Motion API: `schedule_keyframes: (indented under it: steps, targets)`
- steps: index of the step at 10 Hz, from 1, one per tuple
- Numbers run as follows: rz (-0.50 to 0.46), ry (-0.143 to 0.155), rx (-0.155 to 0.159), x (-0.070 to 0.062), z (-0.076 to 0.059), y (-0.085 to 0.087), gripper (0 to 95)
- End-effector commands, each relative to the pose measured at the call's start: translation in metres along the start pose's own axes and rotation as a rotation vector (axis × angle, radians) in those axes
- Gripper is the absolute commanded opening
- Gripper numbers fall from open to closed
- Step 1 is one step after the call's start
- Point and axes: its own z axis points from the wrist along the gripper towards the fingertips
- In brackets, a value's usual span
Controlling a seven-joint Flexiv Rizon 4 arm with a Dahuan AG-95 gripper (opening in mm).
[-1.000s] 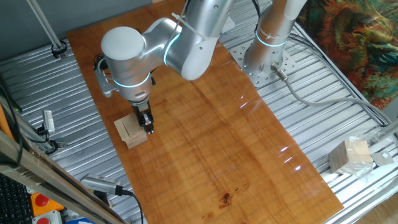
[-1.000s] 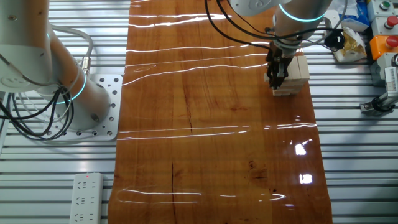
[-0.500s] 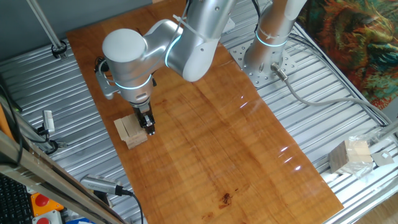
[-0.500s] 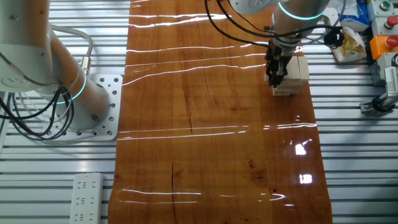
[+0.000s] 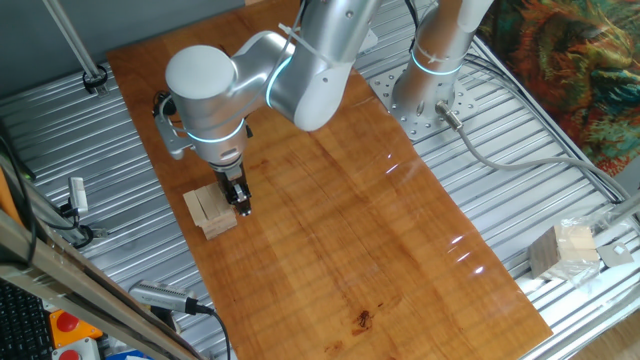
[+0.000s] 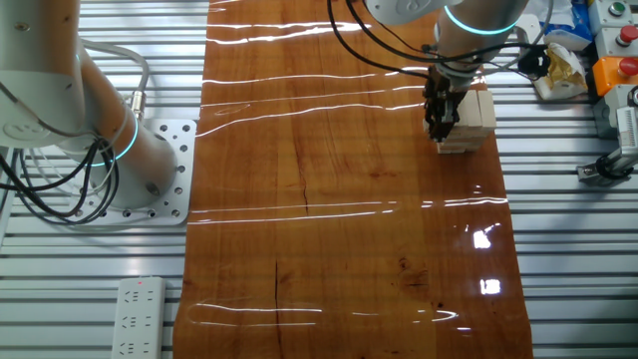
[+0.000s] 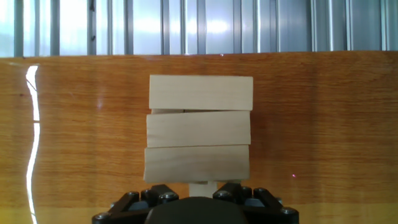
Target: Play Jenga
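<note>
The Jenga stack (image 5: 208, 211) of pale wooden blocks stands near the left edge of the wooden board (image 5: 330, 200). It also shows in the other fixed view (image 6: 473, 118) and in the hand view (image 7: 200, 127), where three flat blocks lie side by side on top. My gripper (image 5: 239, 206) is down at the stack's side, also seen in the other fixed view (image 6: 440, 122). In the hand view my gripper (image 7: 199, 189) has its jaws closed on the end of a narrow pale block (image 7: 200, 182) sticking out below the top layer.
A larger pale cube-shaped bundle (image 5: 563, 250) sits off the board on the ribbed metal table at the right. A second arm's base (image 5: 428, 92) stands at the back; the same arm (image 6: 70, 95) is at the left in the other fixed view. Orange boxes (image 6: 610, 58) lie beyond the stack.
My hand has edged very slightly away from the stack. The stack itself has not visibly moved.
</note>
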Motion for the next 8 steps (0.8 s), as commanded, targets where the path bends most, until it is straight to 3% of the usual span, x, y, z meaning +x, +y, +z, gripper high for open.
schedule_keyframes:
  steps: [1, 3, 4, 6, 7, 8]
  targets:
    - [0.000, 0.000, 0.002, 0.0017, 0.0006, -0.0010, 57.0]
    - [-0.002, 0.000, 0.003, 0.0017, 0.0010, -0.0010, 57.0]
    - [-0.002, 0.000, 0.004, 0.0017, 0.0015, -0.0010, 38.0]
    - [0.000, 0.000, 0.006, 0.0018, 0.0021, -0.0010, 38.0]
    - [0.000, 0.000, 0.007, 0.0018, 0.0023, -0.0010, 19.0]
    - [0.000, 0.000, 0.008, 0.0018, 0.0024, -0.0010, 19.0]
